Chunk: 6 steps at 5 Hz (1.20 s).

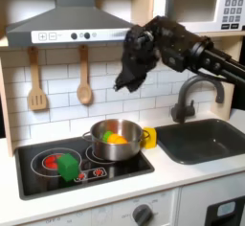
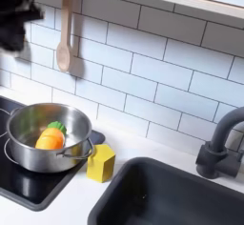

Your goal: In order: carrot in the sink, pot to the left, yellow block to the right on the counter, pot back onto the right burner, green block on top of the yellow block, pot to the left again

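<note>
The shiny steel pot (image 1: pixel 117 146) (image 2: pixel 24 153) stands on the right side of the black cooktop (image 1: pixel 33 177), covering the right burner. An orange carrot (image 1: pixel 113 137) (image 2: pixel 50 138) with a green top lies inside it. The yellow block (image 1: pixel 148 137) (image 2: pixel 101 162) sits on the cream counter (image 1: pixel 177 177), touching the pot's right side in both exterior views. The green block (image 1: pixel 67 166) rests on the left burner. The dark sink (image 1: pixel 206 142) (image 2: pixel 181 198) is to the right. My gripper (image 1: pixel 128 82) hangs nearly closed well above the pot, blurred at the second exterior view's top left (image 2: pixel 19 24).
A dark curved faucet (image 1: pixel 196 91) (image 2: pixel 224 143) rises behind the sink. Two wooden utensils (image 1: pixel 84 77) (image 2: pixel 64 38) hang on the tiled wall behind the cooktop. A range hood (image 1: pixel 67 24) overhangs the stove, and a microwave (image 1: pixel 206 5) is at the upper right.
</note>
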{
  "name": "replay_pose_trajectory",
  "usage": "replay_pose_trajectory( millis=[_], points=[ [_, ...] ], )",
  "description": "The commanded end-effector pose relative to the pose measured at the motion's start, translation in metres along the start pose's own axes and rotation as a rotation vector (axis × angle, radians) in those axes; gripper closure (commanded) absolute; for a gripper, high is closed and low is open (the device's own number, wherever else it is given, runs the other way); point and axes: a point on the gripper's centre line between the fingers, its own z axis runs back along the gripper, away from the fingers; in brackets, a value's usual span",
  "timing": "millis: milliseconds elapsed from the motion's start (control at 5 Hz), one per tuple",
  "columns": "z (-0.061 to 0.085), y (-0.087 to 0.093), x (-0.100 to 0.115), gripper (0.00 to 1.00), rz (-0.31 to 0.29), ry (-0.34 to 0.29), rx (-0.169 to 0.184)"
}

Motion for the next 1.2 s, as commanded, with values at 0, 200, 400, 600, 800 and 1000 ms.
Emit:
replay_pose_trajectory(
  millis=[0, 200, 400, 600, 800, 1000],
  points=[
    [-0.002, -0.005, -0.066, 1.00, -0.132, 0.236, 0.020],
    [-0.001, -0.007, -0.093, 1.00, -0.191, 0.306, 0.011],
    [0.000, -0.014, -0.120, 1.00, -0.236, 0.383, -0.002],
    [0.003, -0.016, -0.145, 1.00, -0.279, 0.435, -0.010],
    [0.005, -0.016, -0.169, 1.00, -0.315, 0.483, -0.016],
    [0.007, -0.019, -0.185, 1.00, -0.347, 0.500, -0.061]
  ],
)
